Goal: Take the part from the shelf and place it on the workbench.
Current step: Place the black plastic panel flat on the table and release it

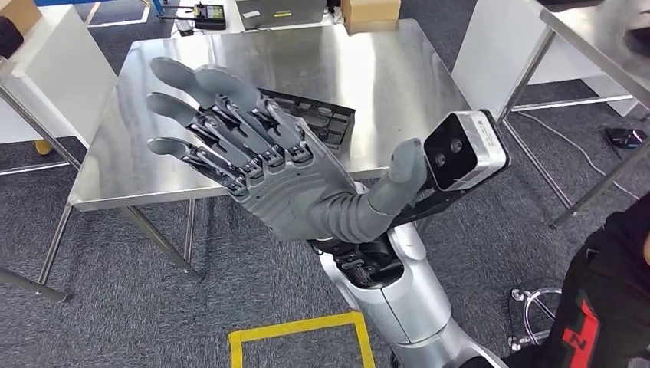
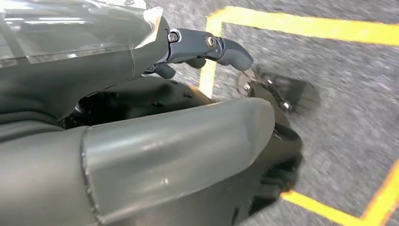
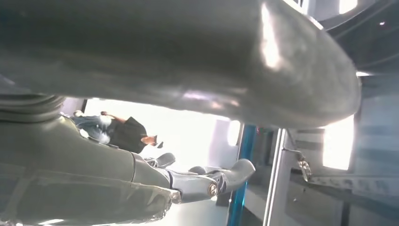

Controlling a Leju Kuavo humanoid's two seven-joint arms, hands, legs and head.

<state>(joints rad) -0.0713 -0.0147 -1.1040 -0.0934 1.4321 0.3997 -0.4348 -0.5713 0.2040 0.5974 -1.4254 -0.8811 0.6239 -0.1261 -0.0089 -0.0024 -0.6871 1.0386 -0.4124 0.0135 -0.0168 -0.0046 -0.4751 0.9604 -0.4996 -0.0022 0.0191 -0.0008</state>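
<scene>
The part point(image 1: 328, 116) is a dark flat plate with rectangular slots. It lies on the steel workbench point(image 1: 383, 69), and my raised hand hides its near half. My right hand point(image 1: 260, 165) is lifted above the bench edge with its fingers stretched out and spread, and it holds nothing. In the right wrist view the right hand point(image 3: 207, 181) has its fingers extended into empty air. My left hand point(image 2: 207, 49) hangs over the floor, one finger straight, with nothing in it.
A cardboard box point(image 1: 371, 11) and a black device point(image 1: 207, 15) sit at the workbench's far edge. A second steel table point(image 1: 594, 38) stands at the right. A person in black point(image 1: 609, 307) is at the lower right. Yellow tape point(image 1: 299, 331) marks the grey carpet.
</scene>
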